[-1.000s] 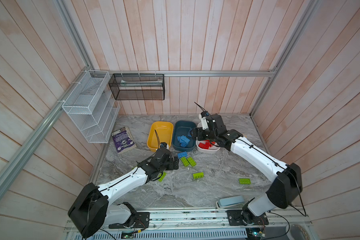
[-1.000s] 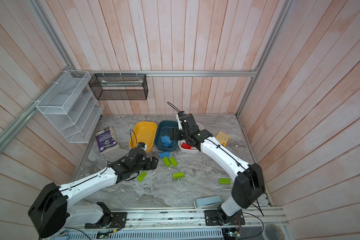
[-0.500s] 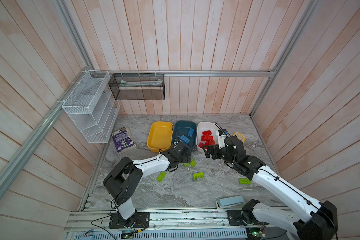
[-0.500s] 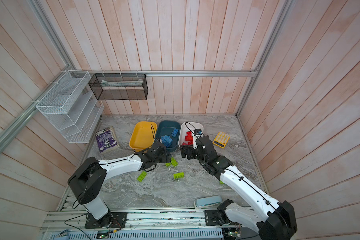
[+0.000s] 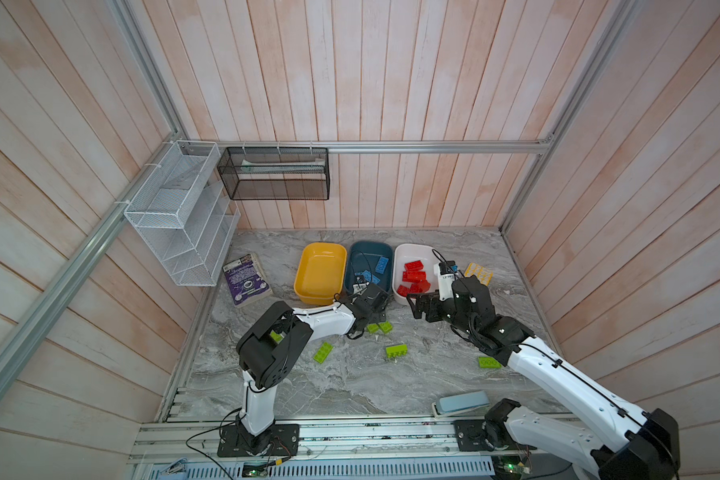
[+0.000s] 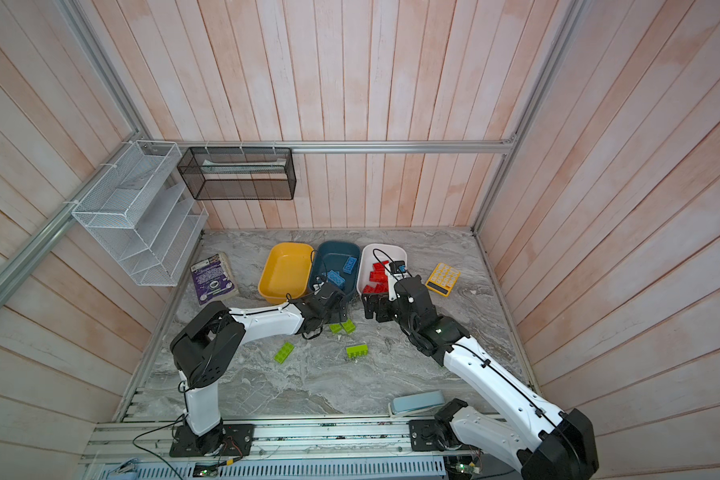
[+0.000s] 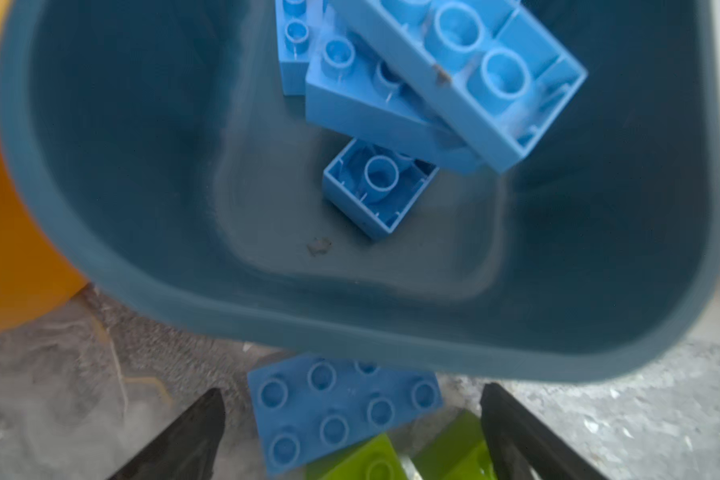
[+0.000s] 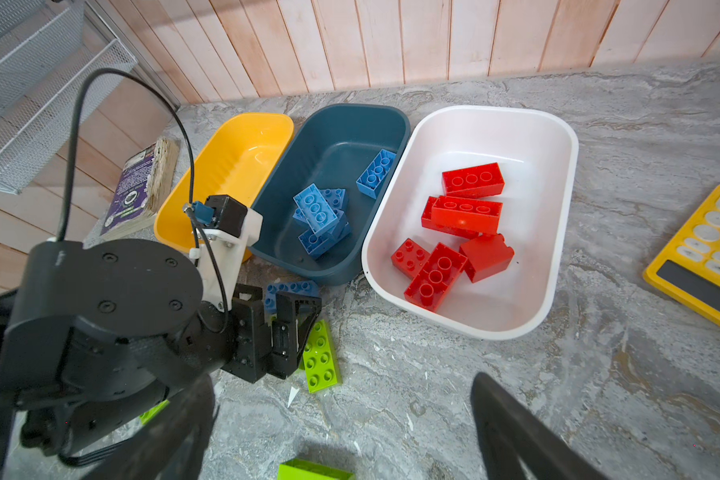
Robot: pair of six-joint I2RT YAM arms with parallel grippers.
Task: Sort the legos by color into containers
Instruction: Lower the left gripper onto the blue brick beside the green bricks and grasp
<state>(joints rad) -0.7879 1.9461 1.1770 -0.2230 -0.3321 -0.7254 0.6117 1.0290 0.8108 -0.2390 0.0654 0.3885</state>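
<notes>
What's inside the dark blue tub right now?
The dark blue tub holds only blue: a single brick toward its far end and a loose pile of bricks mid-tub, the top brick upside down. What lies under the pile is covered.

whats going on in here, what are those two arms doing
Two robot arms are sorting toy bricks by colour. Red bricks lie in the white tub, blue bricks in the teal tub; the yellow tub is empty. The left gripper hangs open over a stray blue brick on the table beside the teal tub. The right gripper is open and empty. Green bricks lie loose on the table.
</notes>
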